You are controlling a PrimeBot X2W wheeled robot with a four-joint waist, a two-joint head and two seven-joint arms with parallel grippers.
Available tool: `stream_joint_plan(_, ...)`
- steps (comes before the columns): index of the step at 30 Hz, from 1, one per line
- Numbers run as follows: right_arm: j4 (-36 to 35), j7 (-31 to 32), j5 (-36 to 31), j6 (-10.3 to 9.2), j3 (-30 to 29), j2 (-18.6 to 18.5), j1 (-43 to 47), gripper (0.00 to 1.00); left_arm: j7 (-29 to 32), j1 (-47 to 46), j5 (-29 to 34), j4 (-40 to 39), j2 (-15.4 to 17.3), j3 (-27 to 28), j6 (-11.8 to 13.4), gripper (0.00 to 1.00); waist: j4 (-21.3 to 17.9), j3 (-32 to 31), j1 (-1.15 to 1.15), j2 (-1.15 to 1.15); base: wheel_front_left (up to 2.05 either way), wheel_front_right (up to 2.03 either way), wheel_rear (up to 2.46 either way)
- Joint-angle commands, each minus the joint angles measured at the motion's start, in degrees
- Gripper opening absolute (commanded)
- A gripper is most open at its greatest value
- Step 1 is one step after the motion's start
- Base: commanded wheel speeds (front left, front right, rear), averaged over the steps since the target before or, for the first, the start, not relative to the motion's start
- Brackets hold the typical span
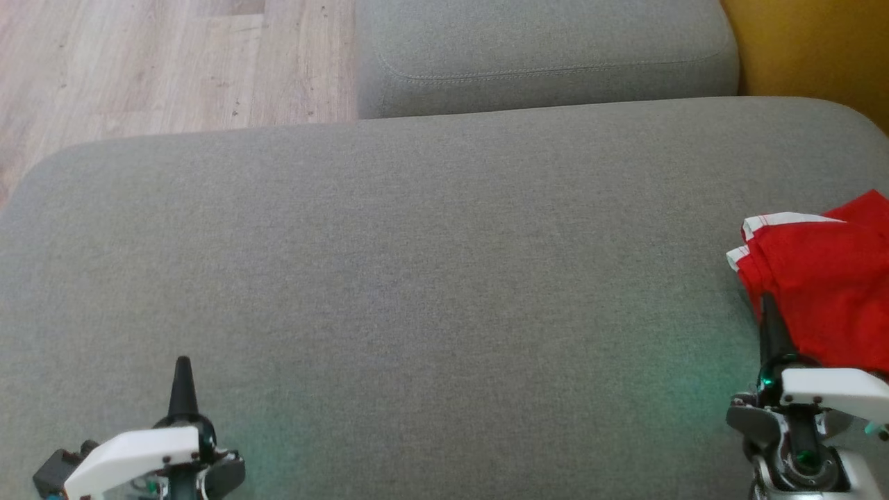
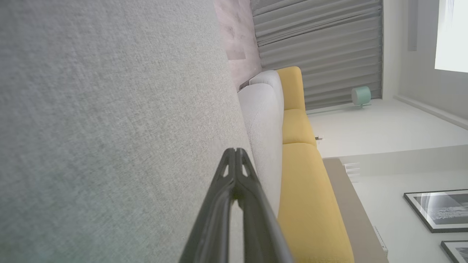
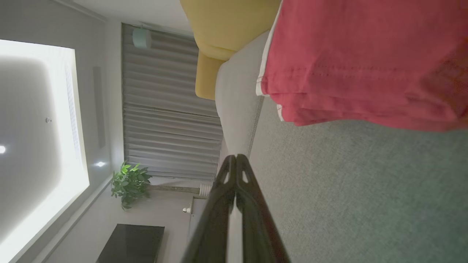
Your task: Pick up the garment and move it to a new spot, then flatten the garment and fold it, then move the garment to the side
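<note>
while left end effector (image 1: 183, 371) and right end effector (image 1: 767, 309) sit pinched together, empty, a folded red white-trimmed garment (image 1: 826, 292) lies beside the latter on grey fabric sofa (image 1: 430, 278).

The left gripper (image 1: 183, 371) sits low at the near left, its two long dark fingers pressed shut and pointing away. The right gripper (image 1: 767, 312) sits at the near right, its fingers likewise shut and pointing away.

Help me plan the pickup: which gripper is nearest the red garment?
The right gripper: shut, its tip lies at the edge of the red garment in the head view, while the left gripper sits far across the grey cushion.
</note>
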Motion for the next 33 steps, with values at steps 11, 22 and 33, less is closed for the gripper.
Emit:
stream_joint_plan(11,-4.6,2.2,7.6,-0.04,-0.3,-0.2,-1.0,0.0,1.9,-3.6,-7.1,-3.2,0.3,3.4,-1.0,0.0,0.0,0.1,0.0,0.0,0.0,0.0,0.0)
stream_joint_plan(22,-6.0,3.3,12.0,-0.04,-1.0,-0.2,-0.9,0.0,3.1,-4.0,-11.3,-3.9,0.3,4.2,-1.4,0.0,-0.1,0.1,0.0,0.0,0.0,0.0,0.0)
stream_joint_plan(33,-6.0,3.3,12.0,-0.04,-1.0,-0.2,-0.9,0.0,3.1,-4.0,-11.3,-3.9,0.3,4.2,-1.4,0.0,-0.1,0.1,0.0,0.0,0.0,0.0,0.0)
